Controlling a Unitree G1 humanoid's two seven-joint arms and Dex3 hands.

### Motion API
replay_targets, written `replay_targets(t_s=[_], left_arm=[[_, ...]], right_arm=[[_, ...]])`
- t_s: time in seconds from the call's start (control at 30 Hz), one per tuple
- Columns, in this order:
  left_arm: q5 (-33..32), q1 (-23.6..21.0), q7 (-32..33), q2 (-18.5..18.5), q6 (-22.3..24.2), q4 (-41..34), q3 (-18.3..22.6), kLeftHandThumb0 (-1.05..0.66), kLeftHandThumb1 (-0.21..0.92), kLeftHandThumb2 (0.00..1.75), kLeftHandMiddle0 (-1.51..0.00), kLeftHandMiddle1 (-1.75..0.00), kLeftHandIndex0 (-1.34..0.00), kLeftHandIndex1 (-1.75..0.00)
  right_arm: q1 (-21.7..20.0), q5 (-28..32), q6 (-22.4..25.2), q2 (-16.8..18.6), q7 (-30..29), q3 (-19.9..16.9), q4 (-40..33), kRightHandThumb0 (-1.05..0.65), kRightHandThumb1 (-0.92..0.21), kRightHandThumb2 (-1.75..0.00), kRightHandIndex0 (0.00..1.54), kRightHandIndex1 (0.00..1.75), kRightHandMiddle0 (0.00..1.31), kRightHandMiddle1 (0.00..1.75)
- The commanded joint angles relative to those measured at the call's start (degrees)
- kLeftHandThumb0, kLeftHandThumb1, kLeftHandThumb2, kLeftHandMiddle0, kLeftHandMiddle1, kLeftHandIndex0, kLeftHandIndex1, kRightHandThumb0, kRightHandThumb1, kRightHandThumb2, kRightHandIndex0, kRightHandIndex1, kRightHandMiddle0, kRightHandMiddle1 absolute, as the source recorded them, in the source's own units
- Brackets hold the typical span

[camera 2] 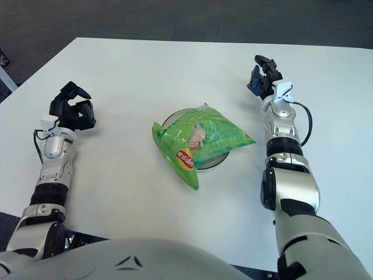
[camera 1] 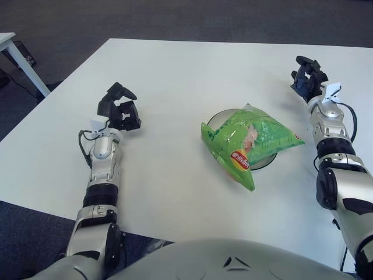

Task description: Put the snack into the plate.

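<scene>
A green snack bag (camera 1: 247, 142) lies on top of a small clear plate (camera 1: 217, 120) in the middle of the white table; only the plate's rim shows around the bag. The bag overhangs the plate toward the front. My left hand (camera 1: 119, 106) is to the left of the plate, well apart from it, fingers relaxed and holding nothing. My right hand (camera 1: 308, 77) is to the right and further back, also apart from the bag, fingers loosely curled and holding nothing.
The white table (camera 1: 175, 76) spreads around the plate. A second white table's leg (camera 1: 23, 65) stands at the far left over dark carpet. The table's left edge runs diagonally past my left arm.
</scene>
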Motion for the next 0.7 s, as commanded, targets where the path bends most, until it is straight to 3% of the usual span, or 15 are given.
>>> replay_targets(t_s=[0.0,0.13,0.27,0.43,0.5,0.57,0.67], left_arm=[[-0.5,4.8,0.8,-2.7,0.2,3.8,0.4,-0.52,0.21,1.44,-1.35,-1.75,-0.70,-1.75],[-0.6,3.0,0.2,-1.0,2.0,2.7,0.8,-0.52,0.21,1.45,-1.35,-1.75,-0.70,-1.75],[0.0,1.1,0.6,0.8,6.0,-0.7,0.8,-0.52,0.22,1.44,-1.34,-1.75,-0.69,-1.75],[0.1,1.0,0.7,1.6,10.1,-5.6,0.5,-0.51,0.24,1.41,-1.33,-1.75,-0.68,-1.75],[0.0,1.1,0.6,1.7,11.4,-7.0,0.5,-0.51,0.25,1.40,-1.33,-1.75,-0.67,-1.75],[-0.3,1.1,0.5,1.8,12.4,-7.9,0.6,-0.50,0.26,1.39,-1.33,-1.75,-0.66,-1.75],[-0.3,1.3,0.4,1.8,13.7,-9.4,0.6,-0.50,0.27,1.38,-1.33,-1.75,-0.65,-1.75]], right_arm=[[1.3,1.9,-1.8,1.7,-0.1,-1.6,-0.3,-0.82,-0.92,-0.98,0.27,0.29,0.00,0.89],[3.0,3.5,-2.4,3.0,0.0,-3.0,-0.7,-0.80,-0.92,-0.93,0.20,0.74,0.00,1.09],[6.1,5.1,-1.4,5.0,-1.1,-4.4,-3.3,-0.76,-0.92,-0.91,0.21,1.02,0.01,1.35],[10.1,5.9,2.8,8.9,-5.3,-4.7,-11.0,-0.69,-0.92,-0.91,0.26,1.25,0.06,1.63],[11.2,5.7,4.5,10.3,-7.2,-4.5,-14.3,-0.53,-0.92,-0.72,0.31,1.30,0.13,1.68],[11.8,5.4,5.8,11.2,-8.5,-4.3,-16.5,-0.44,-0.90,-0.65,0.34,1.38,0.18,1.71],[12.1,5.2,7.5,12.4,-10.3,-4.3,-18.7,-0.39,-0.84,-0.66,0.37,1.48,0.23,1.74]])
